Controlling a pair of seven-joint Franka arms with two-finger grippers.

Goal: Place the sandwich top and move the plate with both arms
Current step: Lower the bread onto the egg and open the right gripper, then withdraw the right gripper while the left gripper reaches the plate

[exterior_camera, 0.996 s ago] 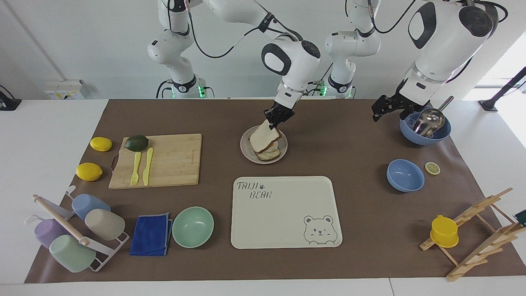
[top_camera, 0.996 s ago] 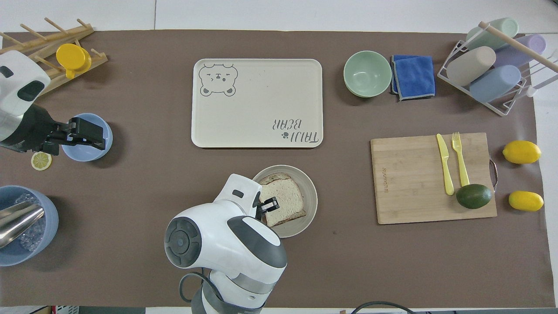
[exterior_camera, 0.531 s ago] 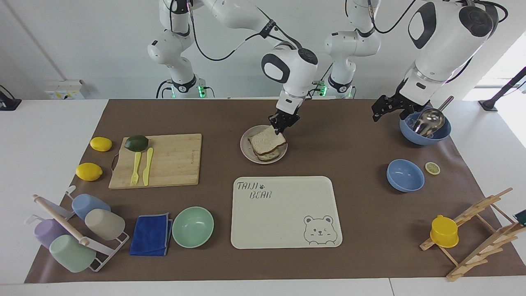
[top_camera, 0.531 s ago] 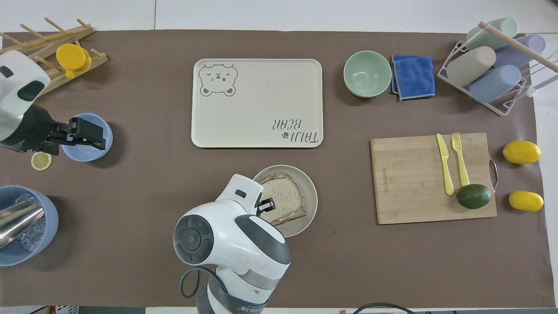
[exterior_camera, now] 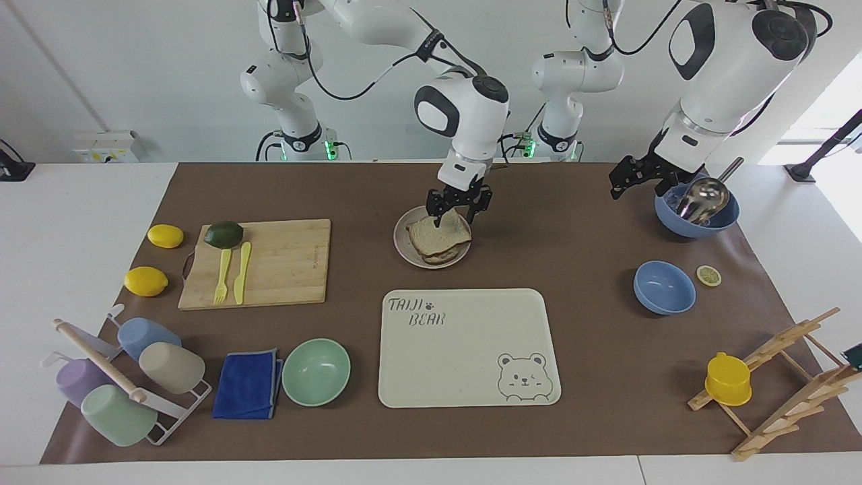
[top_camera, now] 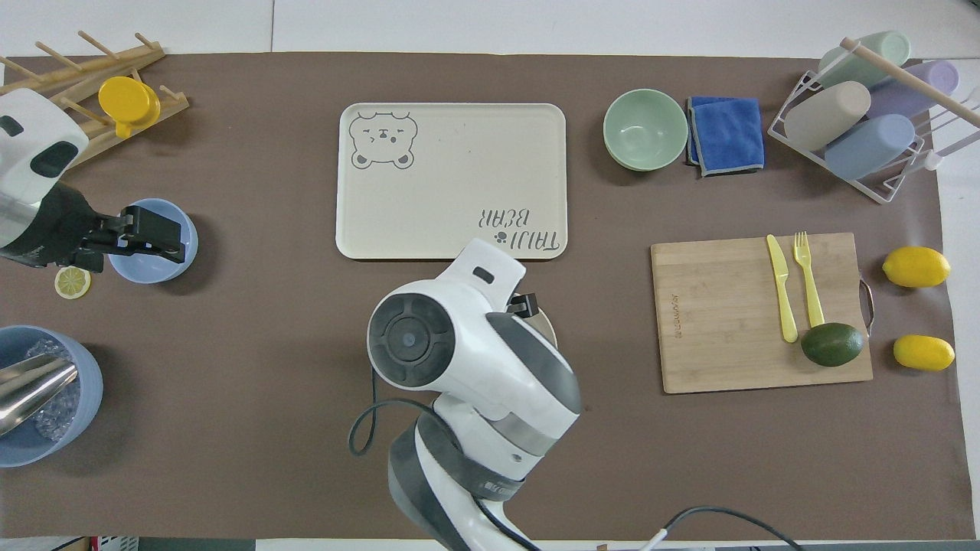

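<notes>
Facing view shows the sandwich top [exterior_camera: 438, 233] lying flat on the stack on the plate [exterior_camera: 403, 247], directly below the jaws of the right gripper [exterior_camera: 461, 205]. Those jaws are spread wide and hold nothing; they hang well above the slice's edge nearer the tray, apart from the bread as far as can be judged. The plate sits on the brown surface [exterior_camera: 572, 350], with the cream bear tray [exterior_camera: 465, 347] the next item out from the jaws, farther from the robots.

In the overhead view the right arm's wrist covers nearly all of the plate; only a sliver of its rim [top_camera: 547, 325] shows beside the wrist.

The left gripper [exterior_camera: 623, 180] hangs near the small empty blue bowl, well apart from the plate. Its jaws are open. This arm waits.

Status, as a judgement:
1. Placing the top slice: appears complete; the slice rests released on the stack.
2. Moving the plate with both arms: not yet begun. Neither set of jaws contacts the plate rim.
3. Remaining: each gripper must reach its own side of the rim, close, and lift together. The tray is the likely destination, though the task sentence does not name one.
</notes>
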